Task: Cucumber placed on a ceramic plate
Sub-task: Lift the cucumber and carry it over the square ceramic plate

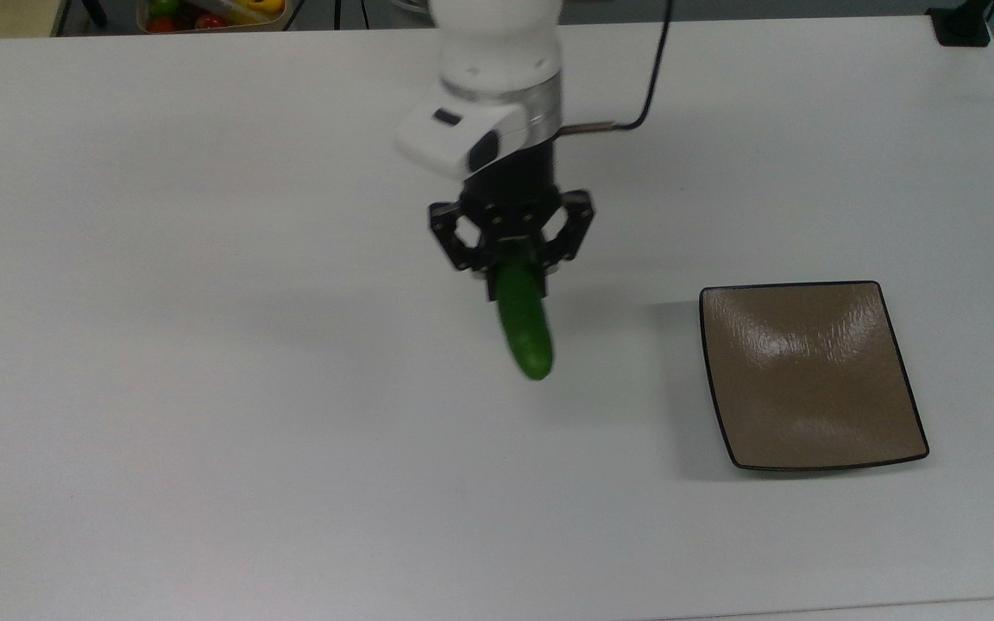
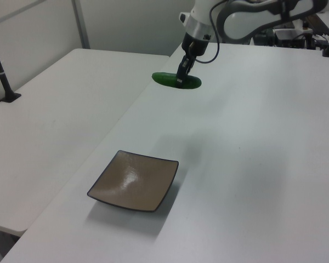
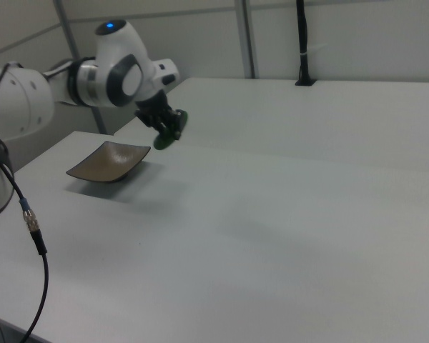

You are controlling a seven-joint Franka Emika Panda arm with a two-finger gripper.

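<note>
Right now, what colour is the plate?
Glossy brown with a thin black rim; the plate shows best in the top view.

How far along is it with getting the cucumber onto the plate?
Done: the gripper is shut on the cucumber and holds it in the air above the table. In hand: carrying it. Left: the ceramic plate holds nothing, and the cucumber hangs off to the top view's left of it, so moving across, lowering and release remain.
</note>
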